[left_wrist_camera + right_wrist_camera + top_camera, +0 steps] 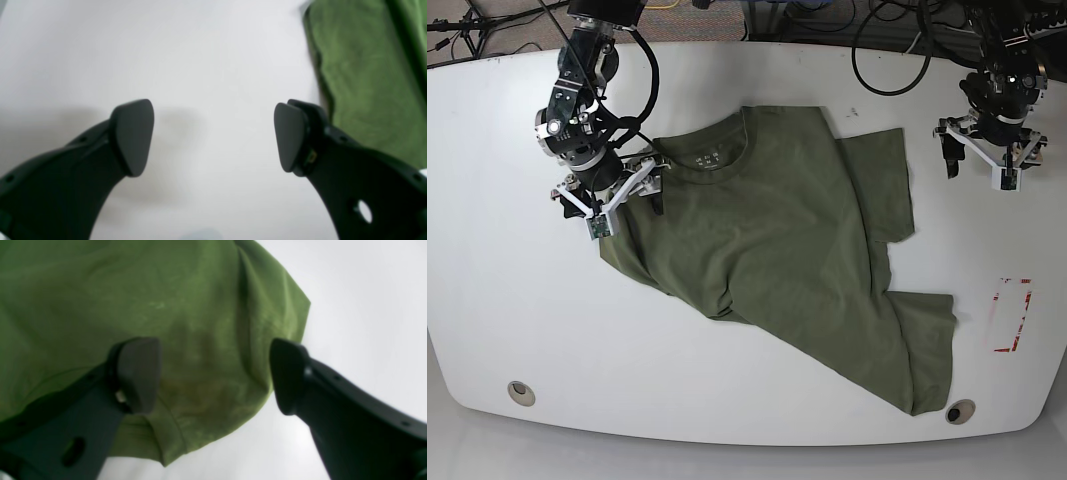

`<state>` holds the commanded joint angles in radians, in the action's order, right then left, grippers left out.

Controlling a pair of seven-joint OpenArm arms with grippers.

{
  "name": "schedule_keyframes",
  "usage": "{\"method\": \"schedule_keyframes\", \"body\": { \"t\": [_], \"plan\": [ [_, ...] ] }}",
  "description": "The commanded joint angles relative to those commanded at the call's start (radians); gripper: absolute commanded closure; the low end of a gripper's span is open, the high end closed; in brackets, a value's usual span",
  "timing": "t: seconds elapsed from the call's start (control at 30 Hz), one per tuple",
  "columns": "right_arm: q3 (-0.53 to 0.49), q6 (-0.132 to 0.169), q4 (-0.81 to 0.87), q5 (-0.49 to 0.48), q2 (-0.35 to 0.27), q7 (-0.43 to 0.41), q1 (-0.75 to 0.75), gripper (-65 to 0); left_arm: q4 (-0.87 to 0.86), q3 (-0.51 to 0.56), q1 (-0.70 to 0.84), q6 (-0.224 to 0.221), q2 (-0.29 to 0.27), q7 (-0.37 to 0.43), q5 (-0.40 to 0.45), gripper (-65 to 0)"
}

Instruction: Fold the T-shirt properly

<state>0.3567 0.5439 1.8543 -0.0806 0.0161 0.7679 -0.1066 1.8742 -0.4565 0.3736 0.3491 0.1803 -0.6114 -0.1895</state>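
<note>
Now | right end effector open over T-shirt sleeve | left beside.

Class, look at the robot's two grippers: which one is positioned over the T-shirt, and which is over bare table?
The right gripper is over the T-shirt, at its sleeve. The left gripper is open above the bare white table, off the cloth's edge.

matt olive cotton t-shirt; smooth white table

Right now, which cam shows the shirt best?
Base view: the whole T-shirt shows, lying skewed and crumpled on the table. Right wrist shows only a blurred sleeve up close; left wrist only an edge at the frame's right.
</note>
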Motion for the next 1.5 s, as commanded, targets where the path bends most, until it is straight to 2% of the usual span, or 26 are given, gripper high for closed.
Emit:
{"method": "schedule_keyframes", "body": {
  "t": [0.07, 0.23, 0.4, 0.57, 0.73, 1.37, 1.5],
  "plan": [
    [0.003, 0.000, 0.000, 0.000, 0.008, 0.000, 0.000, -58.2, 0.000, -0.002, 0.000, 0.006, 0.000, 0.000, 0.000, -51.2],
    [0.058, 0.000, -0.003, -0.029, 0.025, -0.002, 0.000, -58.5, 0.000, -0.021, 0.000, 0.015, 0.000, 0.000, -0.002, -51.2],
    [0.150, 0.000, -0.041, -0.172, 0.026, 0.003, 0.002, -58.5, 0.000, -0.061, -0.002, 0.107, -0.005, 0.000, -0.002, -51.2],
    [0.199, -0.009, -0.126, -0.259, 0.000, 0.003, 0.002, -58.3, 0.000, -0.084, -0.015, 0.146, -0.005, 0.000, -0.002, -51.2],
    [0.203, -0.009, -0.201, -0.284, -0.021, 0.000, 0.002, -58.3, -0.002, -0.092, -0.021, 0.146, -0.003, 0.000, 0.000, -51.2],
    [0.196, -0.009, -0.351, -0.276, -0.021, -0.006, 0.051, -58.2, -0.002, -0.120, -0.023, 0.147, -0.002, 0.000, 0.000, -51.2],
    [0.195, -0.009, -0.365, -0.276, -0.018, -0.005, 0.066, -58.2, -0.003, -0.152, -0.072, 0.147, 0.000, 0.000, 0.002, -51.2]
  ]
}}
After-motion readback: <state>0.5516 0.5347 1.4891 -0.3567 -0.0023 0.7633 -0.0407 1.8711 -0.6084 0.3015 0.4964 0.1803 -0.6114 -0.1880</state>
